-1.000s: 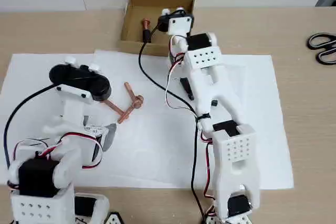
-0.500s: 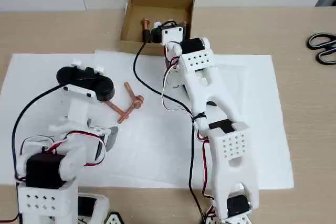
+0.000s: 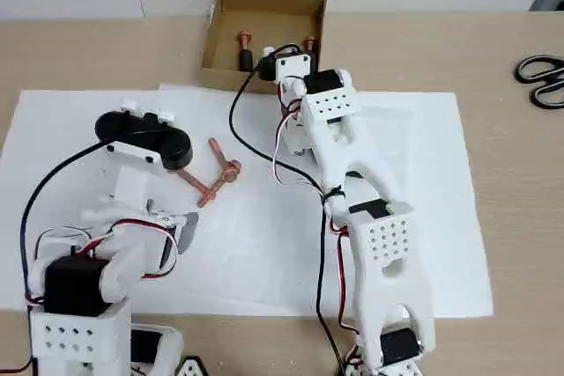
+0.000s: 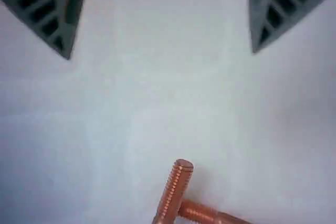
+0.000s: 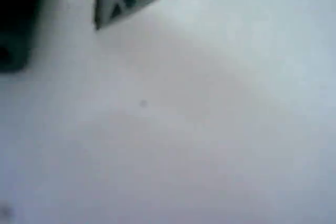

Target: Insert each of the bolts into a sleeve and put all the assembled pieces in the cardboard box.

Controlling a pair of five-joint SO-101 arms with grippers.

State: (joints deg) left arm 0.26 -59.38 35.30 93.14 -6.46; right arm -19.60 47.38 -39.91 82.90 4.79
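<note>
step (judged): partway; some pieces are boxed, others lie unassembled on the sheet.
box (image 3: 214, 37): at the far edge of the paper (image 3: 264, 244). It holds a copper bolt standing in a dark sleeve (image 3: 246, 61), and a second copper head (image 3: 308, 42) by the opposite wall.
bolts (image 3: 227, 171): loose on the paper between the arms, crossed and touching.
left gripper (image 4: 161, 53): jaws wide apart, nothing between them. It hangs over bare paper just short of one bolt's threaded end (image 4: 178, 179).
right arm (image 3: 370, 173): stretched toward the box, wrist just beside its near wall.
right gripper (image 5: 68, 22): low over the paper; apart or together, cannot tell.
risk 1: closing on the crossing could pinch both bolts at once or flick one away.
risk 2: round shanks on smooth paper may roll off from a glancing touch.
risk 3: the cable (image 3: 233, 107) loops beside the box wall. A snag there could drag the light box.
print: none legible on the box, the arms or the scissors (image 3: 541, 77).
</note>
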